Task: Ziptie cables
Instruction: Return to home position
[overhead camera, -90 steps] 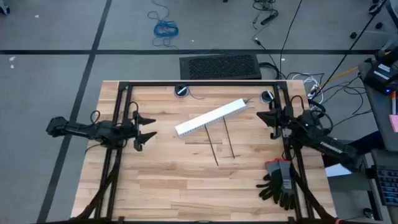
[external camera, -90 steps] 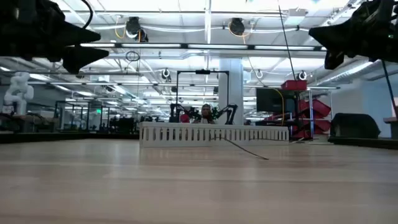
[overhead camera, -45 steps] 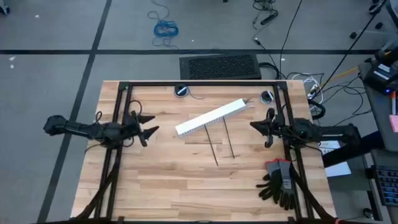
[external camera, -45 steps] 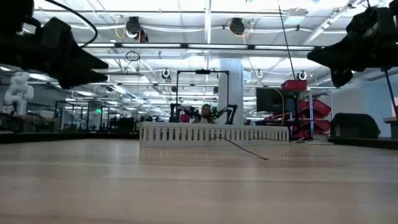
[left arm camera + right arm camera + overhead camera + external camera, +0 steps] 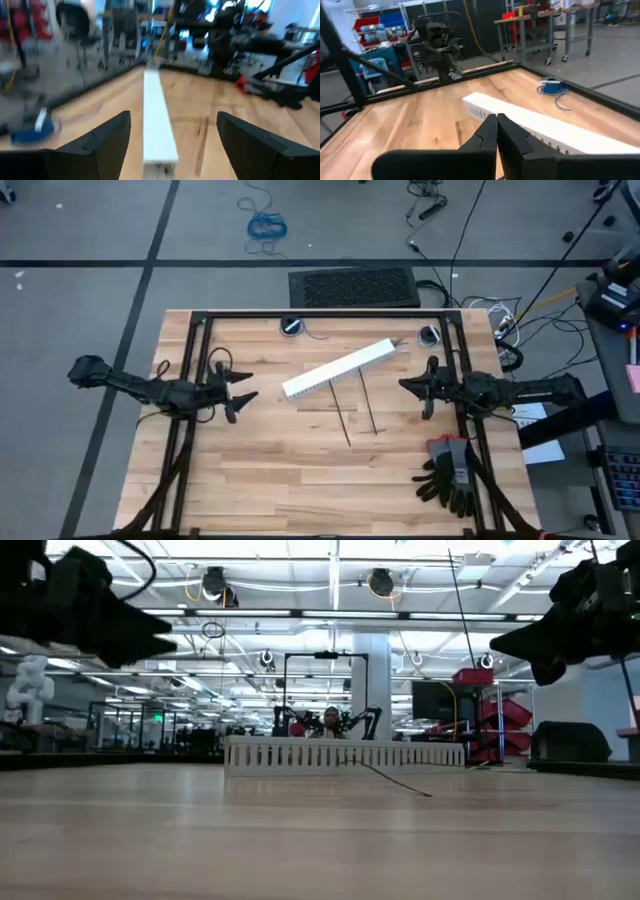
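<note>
Left pincer [image 5: 245,390] agape over wooden table [image 5: 300,470]; workshop [image 5: 330,670] beyond.

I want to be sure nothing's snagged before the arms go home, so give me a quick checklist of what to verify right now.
1. Left hand open, empty, apart from the cable duct: ok.
2. Right hand shut, holding nothing: ok.
3. Cable duct lid closed: ok.
4. Cables inside duct: cannot tell, hidden.
5. Zipties cleared away: not ok, two lie on the table by the duct.

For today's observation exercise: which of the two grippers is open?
The left gripper: its fingers stand wide apart, while the right gripper is closed.
</note>
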